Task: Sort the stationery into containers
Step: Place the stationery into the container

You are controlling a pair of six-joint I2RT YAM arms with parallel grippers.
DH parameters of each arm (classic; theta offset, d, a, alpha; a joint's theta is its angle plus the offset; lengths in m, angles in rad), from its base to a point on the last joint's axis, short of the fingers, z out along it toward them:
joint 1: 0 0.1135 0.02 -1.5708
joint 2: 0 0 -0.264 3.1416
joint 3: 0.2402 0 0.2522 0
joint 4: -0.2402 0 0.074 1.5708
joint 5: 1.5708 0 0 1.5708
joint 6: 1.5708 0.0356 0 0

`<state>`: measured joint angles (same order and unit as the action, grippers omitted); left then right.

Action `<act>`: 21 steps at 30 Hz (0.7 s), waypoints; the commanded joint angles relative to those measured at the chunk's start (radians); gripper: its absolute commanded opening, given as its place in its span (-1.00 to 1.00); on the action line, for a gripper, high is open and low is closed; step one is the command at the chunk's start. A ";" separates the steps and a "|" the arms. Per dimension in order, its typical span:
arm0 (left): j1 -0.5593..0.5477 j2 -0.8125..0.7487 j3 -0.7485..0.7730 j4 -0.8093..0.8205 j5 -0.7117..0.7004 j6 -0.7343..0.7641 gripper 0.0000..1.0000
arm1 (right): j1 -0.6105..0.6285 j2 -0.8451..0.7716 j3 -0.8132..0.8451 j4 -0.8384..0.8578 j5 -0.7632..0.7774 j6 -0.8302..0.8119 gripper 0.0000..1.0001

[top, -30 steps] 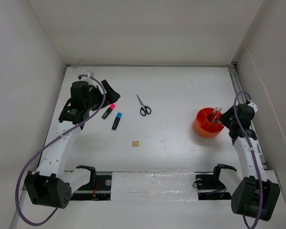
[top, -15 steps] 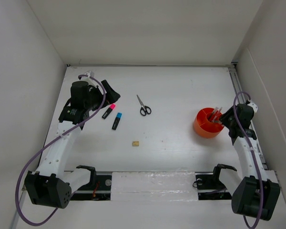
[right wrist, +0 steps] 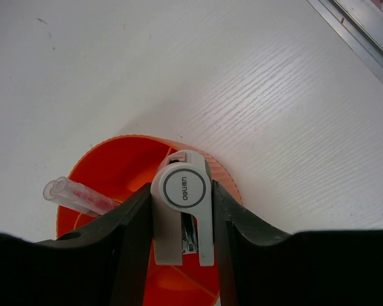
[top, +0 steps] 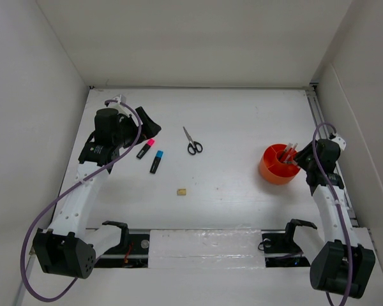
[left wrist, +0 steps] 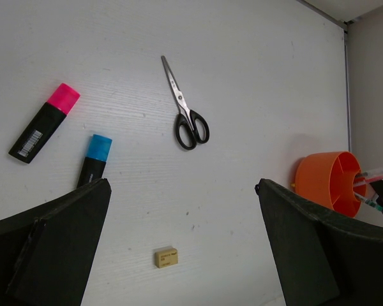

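Note:
My right gripper is shut on a small pale grey stapler, holding it just above the round orange cup with inner dividers. A clear pen with red ink leans inside that cup, and pens stick out of it. My left gripper hangs open above the table at the left, empty. Below it lie black-handled scissors, a pink-black marker, a blue-black marker and a tiny tan eraser.
White walls close in the table on the left, back and right. A metal rail runs along the right edge beside the right arm. The scissors, both markers and the eraser lie spread over the left half.

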<state>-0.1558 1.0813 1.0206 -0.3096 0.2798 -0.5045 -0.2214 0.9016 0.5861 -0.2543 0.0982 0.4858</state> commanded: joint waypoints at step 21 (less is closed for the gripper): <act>0.001 -0.029 -0.010 0.035 0.002 0.015 0.98 | 0.014 -0.009 0.012 0.009 0.035 -0.012 -0.22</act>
<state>-0.1558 1.0813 1.0206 -0.3096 0.2798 -0.5045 -0.2146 0.9035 0.5861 -0.2630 0.1139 0.4858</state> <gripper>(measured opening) 0.989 0.436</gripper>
